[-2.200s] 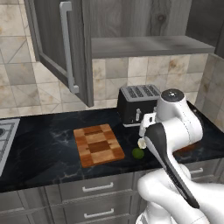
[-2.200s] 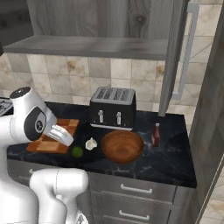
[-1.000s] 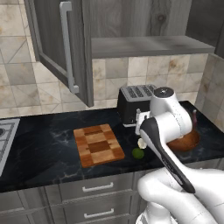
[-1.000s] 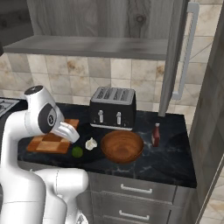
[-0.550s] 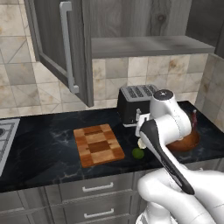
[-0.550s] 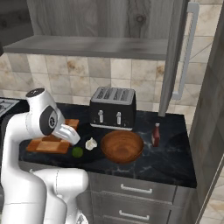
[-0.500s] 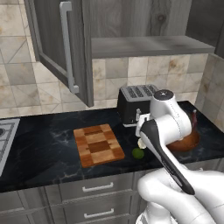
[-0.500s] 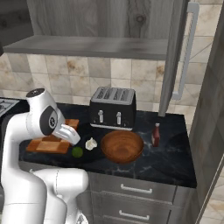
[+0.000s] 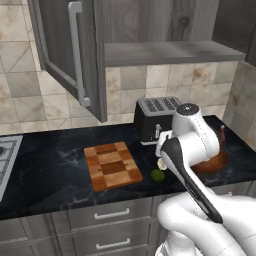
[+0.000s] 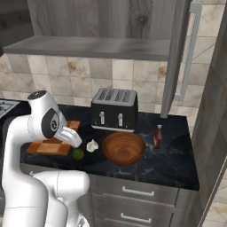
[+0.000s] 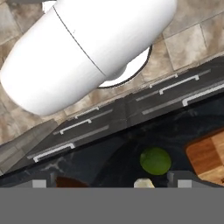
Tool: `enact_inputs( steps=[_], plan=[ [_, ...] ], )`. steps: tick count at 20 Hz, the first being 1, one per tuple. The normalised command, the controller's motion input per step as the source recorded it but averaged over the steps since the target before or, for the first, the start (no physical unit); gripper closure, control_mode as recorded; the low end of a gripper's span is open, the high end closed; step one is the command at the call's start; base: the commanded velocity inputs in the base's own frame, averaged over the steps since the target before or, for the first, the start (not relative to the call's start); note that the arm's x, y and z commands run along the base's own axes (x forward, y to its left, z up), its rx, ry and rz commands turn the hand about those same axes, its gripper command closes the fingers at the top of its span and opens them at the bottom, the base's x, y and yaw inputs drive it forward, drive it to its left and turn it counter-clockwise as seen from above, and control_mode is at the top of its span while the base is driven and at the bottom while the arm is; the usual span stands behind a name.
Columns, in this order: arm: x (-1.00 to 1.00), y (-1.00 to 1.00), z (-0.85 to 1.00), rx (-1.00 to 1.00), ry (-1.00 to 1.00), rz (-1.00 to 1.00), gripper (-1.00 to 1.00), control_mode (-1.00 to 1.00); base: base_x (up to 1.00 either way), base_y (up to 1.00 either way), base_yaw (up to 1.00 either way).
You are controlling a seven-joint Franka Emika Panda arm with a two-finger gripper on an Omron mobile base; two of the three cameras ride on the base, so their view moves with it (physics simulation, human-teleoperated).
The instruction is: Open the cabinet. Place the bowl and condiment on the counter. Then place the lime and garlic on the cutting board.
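Note:
The cabinet (image 9: 75,60) stands open, its other door (image 10: 179,57) swung out at the right. On the black counter (image 9: 55,170) lie the checkered cutting board (image 9: 112,165) (image 10: 51,146), the lime (image 9: 158,175) (image 10: 78,154) (image 11: 155,160) and the garlic (image 10: 92,146) (image 11: 143,183) beside it. The wooden bowl (image 10: 123,148) sits right of them, with the condiment (image 10: 158,136) further right. My gripper (image 11: 108,181) hangs open above the lime and garlic, holding nothing.
A black toaster (image 10: 114,115) stands against the tiled wall behind the bowl. A stove edge (image 9: 4,160) shows at the far left. Grey drawers (image 9: 110,215) run below the counter. My own arm (image 9: 192,145) hides part of the bowl in the left base view.
The arm has swung a little toward the lime and garlic, then held almost still for the last half second. The gripper stays open and nothing on the counter has moved.

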Motion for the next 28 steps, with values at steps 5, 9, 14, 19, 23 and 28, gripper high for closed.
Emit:
enact_inputs(
  steps=[5, 9, 14, 19, 23, 28],
  plan=[
    [0.01, 0.00, -0.08, 0.00, 0.00, -0.10, -1.00, -1.00, 0.00, 0.00, 0.00],
    [0.11, 0.00, -0.12, 0.00, 0.00, -0.07, -1.00, -1.00, 0.00, 0.00, 0.00],
    [0.24, 0.00, -0.17, 0.00, 0.00, 0.00, -1.00, -1.00, 0.00, 0.00, 0.00],
    [0.34, 0.00, -0.17, 0.00, 0.00, 0.00, -1.00, -1.00, 0.00, 0.00, 0.00],
    [0.26, 0.00, -0.20, 0.00, 0.01, 0.00, -1.00, -1.00, 0.00, 0.00, 0.00],
    [0.00, 0.00, -0.19, 0.00, 0.00, 0.00, -1.00, -1.00, 0.00, 0.00, 0.00]
  ],
)
